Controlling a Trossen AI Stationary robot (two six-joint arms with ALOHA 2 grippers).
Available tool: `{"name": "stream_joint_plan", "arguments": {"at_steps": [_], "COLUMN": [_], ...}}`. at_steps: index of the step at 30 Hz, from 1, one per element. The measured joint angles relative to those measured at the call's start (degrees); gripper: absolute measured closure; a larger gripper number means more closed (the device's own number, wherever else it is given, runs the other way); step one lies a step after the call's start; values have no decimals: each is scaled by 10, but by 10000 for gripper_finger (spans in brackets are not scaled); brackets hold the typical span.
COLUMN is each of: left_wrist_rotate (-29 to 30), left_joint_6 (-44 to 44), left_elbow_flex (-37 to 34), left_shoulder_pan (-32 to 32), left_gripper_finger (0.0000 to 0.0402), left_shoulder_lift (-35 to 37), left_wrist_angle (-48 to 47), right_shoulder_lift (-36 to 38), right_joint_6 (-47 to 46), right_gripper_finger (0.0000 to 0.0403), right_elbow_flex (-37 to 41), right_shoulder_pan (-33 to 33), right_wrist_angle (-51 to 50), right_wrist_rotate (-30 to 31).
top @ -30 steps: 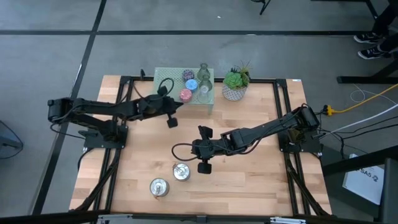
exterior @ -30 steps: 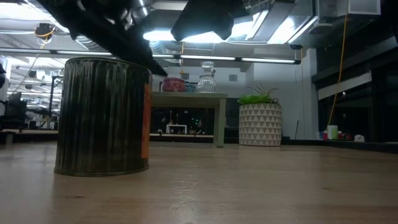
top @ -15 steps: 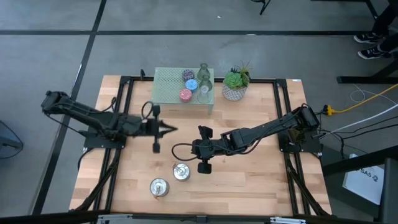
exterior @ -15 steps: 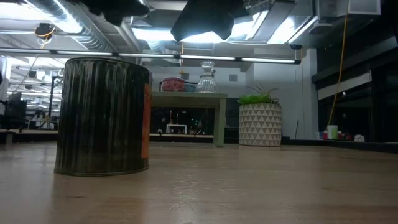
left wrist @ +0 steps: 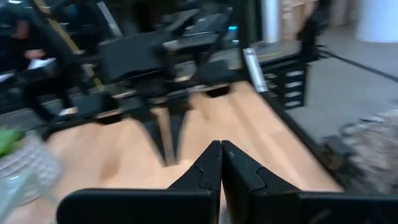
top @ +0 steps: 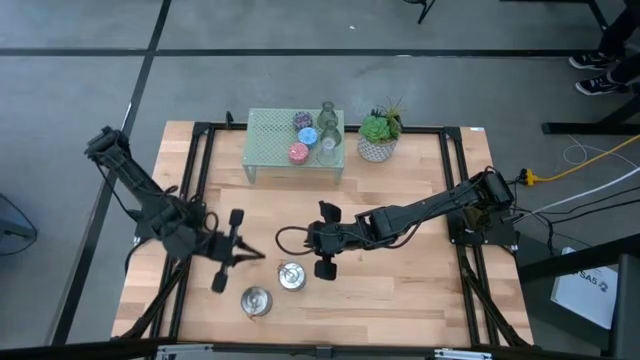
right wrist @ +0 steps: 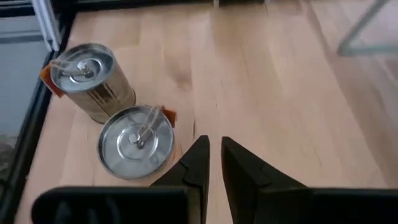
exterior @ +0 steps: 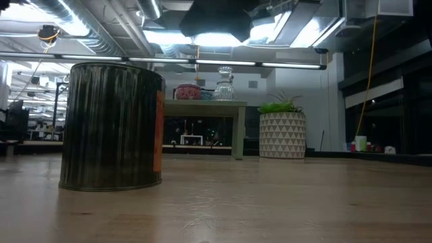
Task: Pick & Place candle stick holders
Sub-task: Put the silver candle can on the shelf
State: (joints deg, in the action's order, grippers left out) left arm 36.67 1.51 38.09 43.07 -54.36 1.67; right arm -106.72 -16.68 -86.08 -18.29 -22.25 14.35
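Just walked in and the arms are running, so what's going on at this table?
Neither arm holds anything. The left gripper, shut, is over the front left of the table, near two silver holders. The right gripper, nearly shut and empty, hovers right beside the nearer silver one. Pink, blue, purple and clear glass holders stand on the mint-green mesh stand at the back, next to a potted plant.

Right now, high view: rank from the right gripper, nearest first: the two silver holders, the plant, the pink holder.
1. Nearer silver holder, just beside the right gripper, toward the left arm.
2. Second silver holder, near the front edge.
3. Pink holder, on the mint-green stand.
4. Plant, at the back edge.
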Motion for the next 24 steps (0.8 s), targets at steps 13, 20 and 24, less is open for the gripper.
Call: {"name": "stream_joint_plan", "arguments": {"at_steps": [13,20,24], "left_wrist_rotate": [-39,-47,-47], "left_joint_6": [-112,-130,-151], "left_elbow_flex": [20,21,21], "left_shoulder_pan": [109,120,120], "left_gripper_finger": [397,396,396], "left_shoulder_lift": [-27,-27,-27], "left_wrist_angle": [-33,-34,-38], "right_shoulder_lift": [34,189,299], "right_joint_6": [65,56,52], "right_gripper_finger": [359,359,359], "right_elbow_flex": [36,290,463], "right_shoulder_pan": [-99,-104,-100], "right_wrist_angle": [-115,146,307], "right_wrist_rotate": [-31,-103,-114]}}
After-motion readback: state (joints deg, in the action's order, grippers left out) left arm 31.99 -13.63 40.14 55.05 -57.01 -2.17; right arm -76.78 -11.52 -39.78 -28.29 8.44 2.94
